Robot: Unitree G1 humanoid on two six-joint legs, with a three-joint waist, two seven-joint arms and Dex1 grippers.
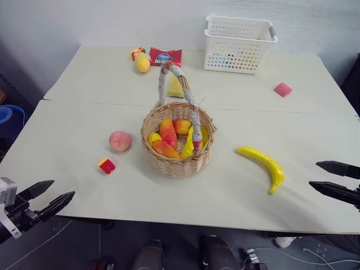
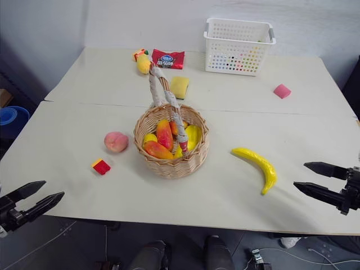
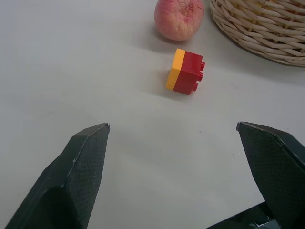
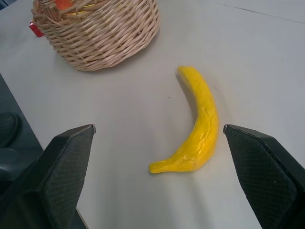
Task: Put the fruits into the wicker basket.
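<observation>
Open tabletop [image 1: 84, 169] around wicker basket [image 1: 178, 160], already holding several toy fruits; peach [image 1: 120, 140] just left, banana [image 1: 264, 164] right, both outside. Left gripper [image 1: 49, 197] and right gripper [image 1: 329, 177] at the near edge, jaws spread, empty. White plastic basket [image 1: 239, 45] at far edge.

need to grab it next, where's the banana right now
The banana lies on the table's right side, between the wicker basket and the open right gripper.

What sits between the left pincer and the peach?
A red-and-yellow toy brick lies on the table between the open left pincer and the peach, seen in the left wrist view.
</observation>
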